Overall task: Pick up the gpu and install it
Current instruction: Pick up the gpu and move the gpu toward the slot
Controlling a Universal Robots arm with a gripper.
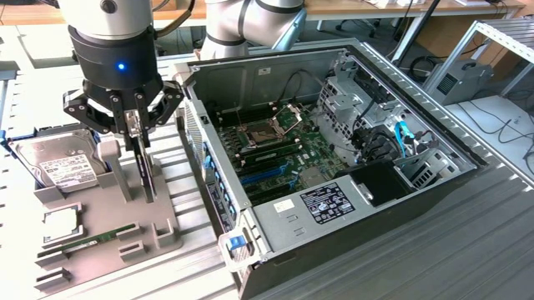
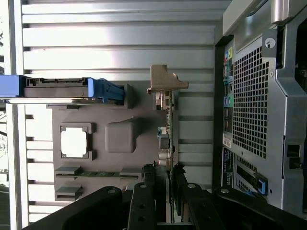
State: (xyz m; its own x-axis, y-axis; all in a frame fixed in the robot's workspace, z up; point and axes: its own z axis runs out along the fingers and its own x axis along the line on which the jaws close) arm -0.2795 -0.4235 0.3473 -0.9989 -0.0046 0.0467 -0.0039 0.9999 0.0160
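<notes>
Directly below the gripper (image 1: 140, 140), the gpu (image 1: 149, 175) stands on edge in its holder (image 1: 109, 212), long axis running along the slot between half-closed jaws that appear to pinch both faces

Silver-grey arm (image 1: 250, 25), black wrist housing (image 1: 117, 62) with blue light, black linkage jaws

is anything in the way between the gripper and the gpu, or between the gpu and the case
Nothing visible. The gripper is right at the top edge of the gpu, standing on edge in the gray holder. The open case lies beside it, only its own side wall between.
</notes>
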